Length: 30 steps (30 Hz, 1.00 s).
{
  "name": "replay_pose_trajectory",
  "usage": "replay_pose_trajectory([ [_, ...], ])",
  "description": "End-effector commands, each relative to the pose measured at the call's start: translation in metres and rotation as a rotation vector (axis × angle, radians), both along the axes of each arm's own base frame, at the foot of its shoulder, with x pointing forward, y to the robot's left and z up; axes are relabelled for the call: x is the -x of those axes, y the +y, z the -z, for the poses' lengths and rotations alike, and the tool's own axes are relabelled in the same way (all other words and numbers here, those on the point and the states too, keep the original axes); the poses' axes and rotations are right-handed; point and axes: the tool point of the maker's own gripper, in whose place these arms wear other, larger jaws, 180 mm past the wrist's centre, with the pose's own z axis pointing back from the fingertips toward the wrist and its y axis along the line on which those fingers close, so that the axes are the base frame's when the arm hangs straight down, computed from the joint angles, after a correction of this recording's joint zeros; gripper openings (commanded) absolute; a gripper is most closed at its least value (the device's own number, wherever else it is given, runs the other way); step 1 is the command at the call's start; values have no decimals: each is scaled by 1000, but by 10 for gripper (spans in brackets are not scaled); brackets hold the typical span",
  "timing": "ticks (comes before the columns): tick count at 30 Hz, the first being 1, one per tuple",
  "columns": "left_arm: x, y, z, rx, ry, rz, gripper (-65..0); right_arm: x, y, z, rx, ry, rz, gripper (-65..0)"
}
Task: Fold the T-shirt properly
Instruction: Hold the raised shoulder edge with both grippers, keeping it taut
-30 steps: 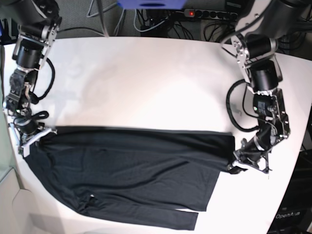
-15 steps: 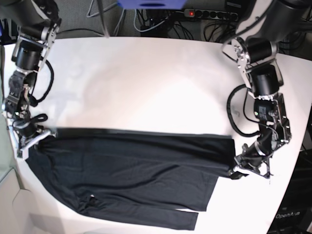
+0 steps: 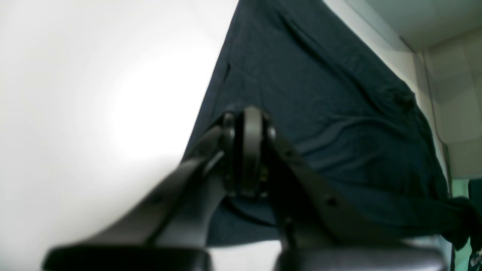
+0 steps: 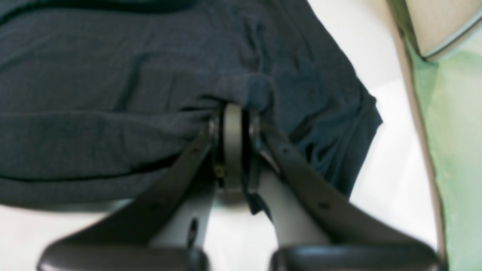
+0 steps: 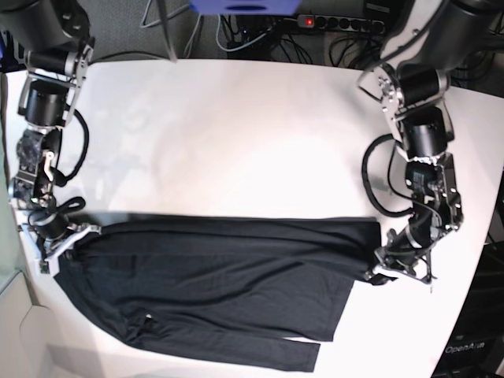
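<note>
The large black long-sleeved T-shirt of thin knit fabric point(image 5: 213, 287) is held up by its upper edge in the lower half of the base view, with the rest on the white table point(image 5: 236, 134). Its long axis runs from left to right of the frame, and one gripper holds each end of its upper edge. The left gripper point(image 5: 376, 270), at the right of the frame, is closed on the cloth corner. The right gripper point(image 5: 59, 246), at the left, is also clamped on the fabric. The rest of the shirt lies below both grippers, toward the lower edge, so I judge that the fold must go this way.
</note>
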Motion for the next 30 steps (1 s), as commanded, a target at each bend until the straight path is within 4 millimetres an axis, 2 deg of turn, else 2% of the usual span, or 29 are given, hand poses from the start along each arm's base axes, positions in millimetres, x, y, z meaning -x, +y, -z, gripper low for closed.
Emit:
replay_pose_trajectory([
  [1, -16, 6, -31, -1, -86, -10, -650, -12, -8, -26, 19, -72, -2, -650],
  [8, -21, 11, -39, -2, -133, -39, -650, -11, -9, -26, 21, -69, -1, -650],
  [10, -21, 12, -39, -3, -134, -41, -650, -9, -17, -26, 35, -65, 4, -650],
  [13, -21, 11, -40, -3, -135, -40, -650, -4, -23, -11, 22, -20, 18, -650],
  [17, -21, 11, -40, -3, -137, -40, -650, -5, -38, -3, 10, 11, 44, -650],
  [23, -22, 11, -41, -3, -138, -40, -650, -9, -39, -10, 21, -28, 37, -650],
  [30, -29, 11, -57, 0, -170, -36, -650, -1, -42, -6, 30, -36, 33, -650],
])
